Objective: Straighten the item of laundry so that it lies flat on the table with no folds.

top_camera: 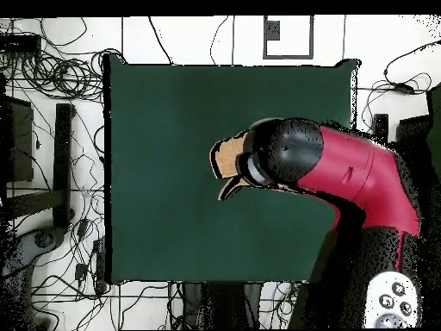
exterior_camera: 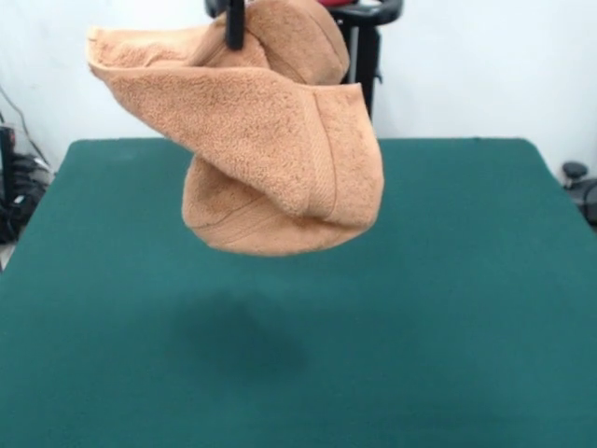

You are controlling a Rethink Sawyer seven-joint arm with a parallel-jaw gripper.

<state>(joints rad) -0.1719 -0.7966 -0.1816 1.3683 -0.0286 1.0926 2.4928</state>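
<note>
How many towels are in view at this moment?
1. A light orange-tan terry-cloth towel hangs bunched from the gripper, clear of the dark green felt-covered table. Overhead, the red arm hides most of it.

Front camera faces across the table (exterior_camera: pixel 466 327); overhead looks straight down on it.
</note>
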